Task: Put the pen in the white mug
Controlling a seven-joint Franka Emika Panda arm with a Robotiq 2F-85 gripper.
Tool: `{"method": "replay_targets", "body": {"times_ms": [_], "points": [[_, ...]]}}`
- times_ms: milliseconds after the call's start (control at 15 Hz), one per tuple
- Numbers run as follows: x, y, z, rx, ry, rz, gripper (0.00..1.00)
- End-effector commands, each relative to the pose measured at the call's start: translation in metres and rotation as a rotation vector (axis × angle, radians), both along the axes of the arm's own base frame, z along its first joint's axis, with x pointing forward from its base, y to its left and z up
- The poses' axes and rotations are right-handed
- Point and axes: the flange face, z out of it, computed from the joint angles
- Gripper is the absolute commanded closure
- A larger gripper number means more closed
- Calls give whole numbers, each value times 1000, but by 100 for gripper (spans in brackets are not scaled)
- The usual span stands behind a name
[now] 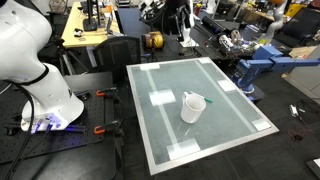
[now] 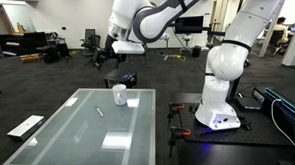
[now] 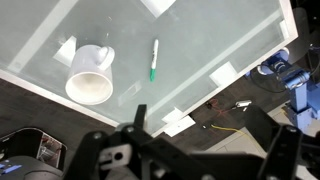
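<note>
The pen can be picked out in an exterior view where the white mug (image 1: 191, 107) stands upright near the middle of the glass table (image 1: 235, 125). White tape patches (image 1: 160, 98) mark the glass. The robot's base (image 1: 50, 105) sits off one edge beside red clamps (image 1: 100, 130). Nothing stands between base and mug.

In an exterior view the pen (image 2: 100, 111) lies flat on the table (image 2: 70, 136), just beside the mug (image 2: 119, 94) but not touching it. The arm (image 2: 150, 20) hangs well above both. A flat white board (image 2: 27, 126) lies on the floor beyond the table, out of the way.

In the wrist view the pen (image 3: 154, 60) lies on bare glass (image 3: 210, 35), apart from the mug (image 3: 90, 78), whose mouth shows open and empty. The gripper (image 3: 205, 150) looks spread wide and holds nothing.

The risks, as I judge them:
- The pen is thin and flat on hard glass, so the fingers may scrape the surface or close above it and miss.
- A grip off centre could let the pen swing or roll away.
- The mug stands close, so a careless descent could knock it over.
- A pen released tilted could catch the rim and fall outside.
</note>
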Motion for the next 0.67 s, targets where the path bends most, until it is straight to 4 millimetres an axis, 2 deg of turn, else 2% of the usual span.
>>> {"method": "replay_targets", "body": {"times_ms": [0,133,200,600], "points": [[14,-9,-11,25,9,-62,0],[17,-14,-22,42,25,-82,0],[7,-10,-17,26,36,-49,0],[8,-10,-21,29,45,-47,0]]}}
